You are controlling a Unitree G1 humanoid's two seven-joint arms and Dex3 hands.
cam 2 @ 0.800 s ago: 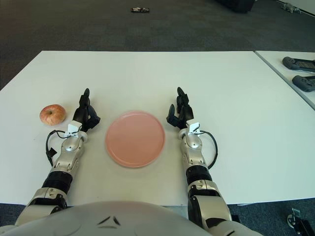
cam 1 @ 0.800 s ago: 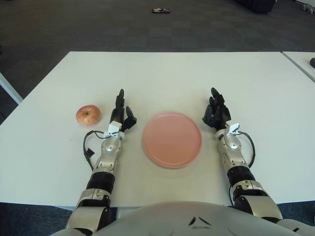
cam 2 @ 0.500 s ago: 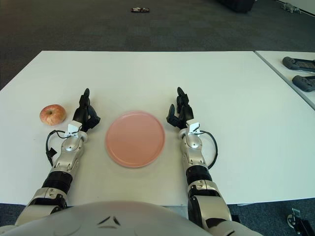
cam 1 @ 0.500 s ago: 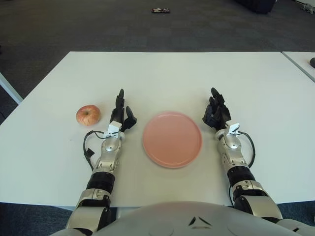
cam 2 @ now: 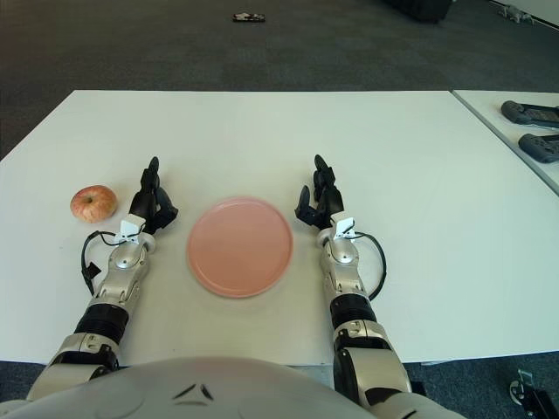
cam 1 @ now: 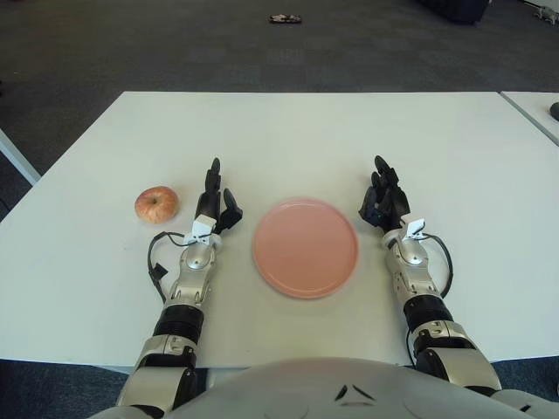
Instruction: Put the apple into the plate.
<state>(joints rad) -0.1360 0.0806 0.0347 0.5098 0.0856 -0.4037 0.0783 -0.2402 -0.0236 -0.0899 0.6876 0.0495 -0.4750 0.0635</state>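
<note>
Apple (cam 1: 156,204) on white table (cam 1: 288,140); dark carpet (cam 1: 175,44)

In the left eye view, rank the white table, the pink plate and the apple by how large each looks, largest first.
1. white table, spanning nearly the whole width of the view.
2. pink plate, between the left hand and the right hand.
3. apple, clearly smallest, to the left of the left hand.

Office-like lab: white table (cam 1: 306,131), dark carpet floor (cam 1: 218,44), handheld controllers (cam 2: 530,113) alongside.
</note>
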